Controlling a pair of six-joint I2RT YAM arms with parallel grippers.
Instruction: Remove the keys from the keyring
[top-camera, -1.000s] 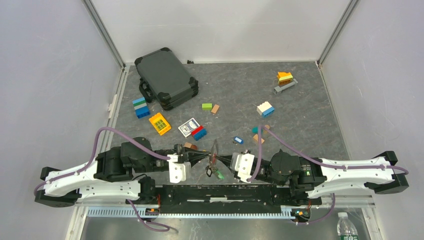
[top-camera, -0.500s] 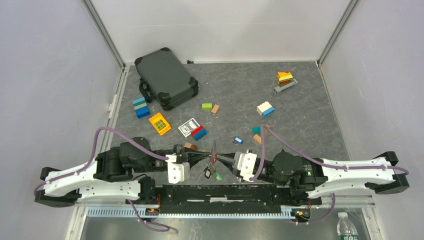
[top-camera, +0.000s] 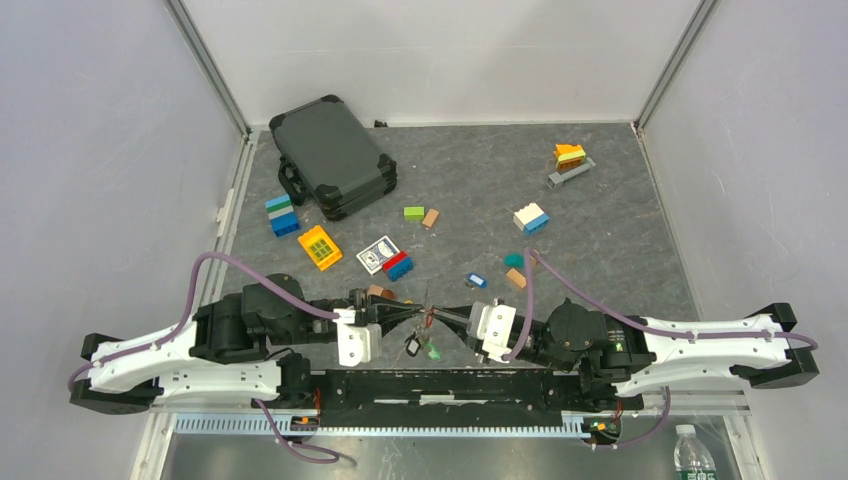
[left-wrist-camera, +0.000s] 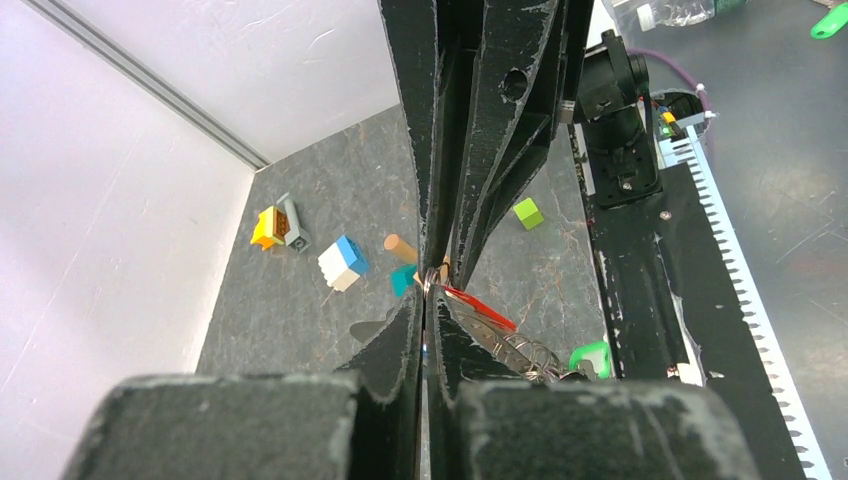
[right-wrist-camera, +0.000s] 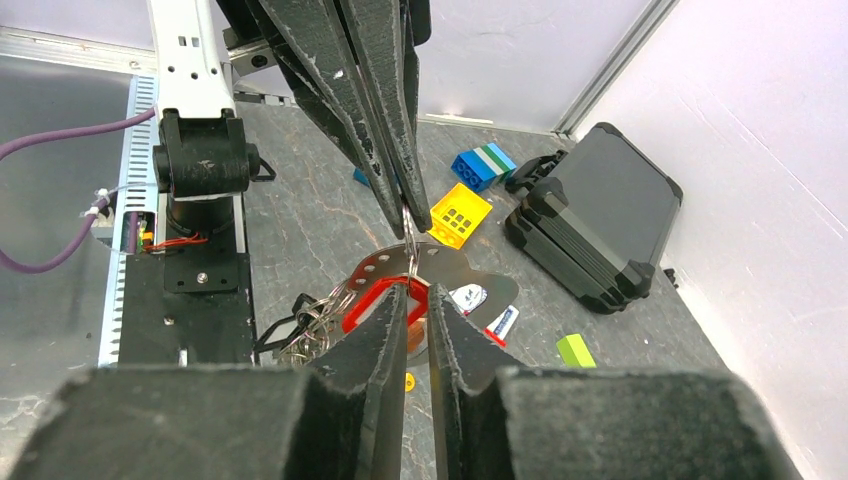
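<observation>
The left hand (left-wrist-camera: 428, 305) is pinching the thin grey oval metal keyring (right-wrist-camera: 408, 250) above the surface's (top-camera: 600, 230) near centre, while the right hand (right-wrist-camera: 418, 300) is hovering narrowly parted, its grip unclear, so an uneven pull could be twisting the ring free with the small colour-headed silver keys (top-camera: 434, 352) dangling on it.

**Keyring held in the air, keys still hung on it**
The keyring (top-camera: 428, 300), a thin grey wire loop, is held upright on edge, pinched in the closed tips of the left gripper (left-wrist-camera: 425, 300). The keys (right-wrist-camera: 315, 322) are bunched on small silver rings and hang low on the loop. A green head (top-camera: 434, 352) and a black head (top-camera: 412, 345) are seen. A red loop-shaped piece (right-wrist-camera: 380, 296) lies against the wire. Whether it is a key's head cannot be told.
</observation>
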